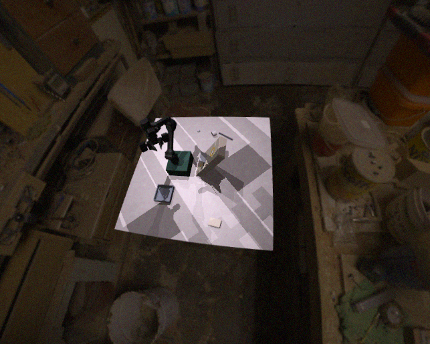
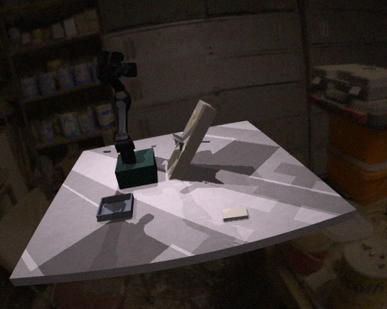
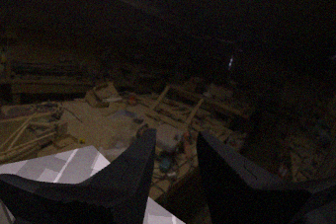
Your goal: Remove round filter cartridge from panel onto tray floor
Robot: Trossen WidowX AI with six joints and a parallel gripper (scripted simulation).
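We see the counter [image 2: 286, 199] carrying everything. The tilted service panel [image 2: 192, 139] leans at its middle, the filter cartridge presumably on its face, too small to make out. The arm [image 2: 121, 109] rises from its green base [image 2: 135, 169]. Near left lies the tray [image 2: 115, 206]. High at far left, the fingers stand narrowed, grasping nothing.
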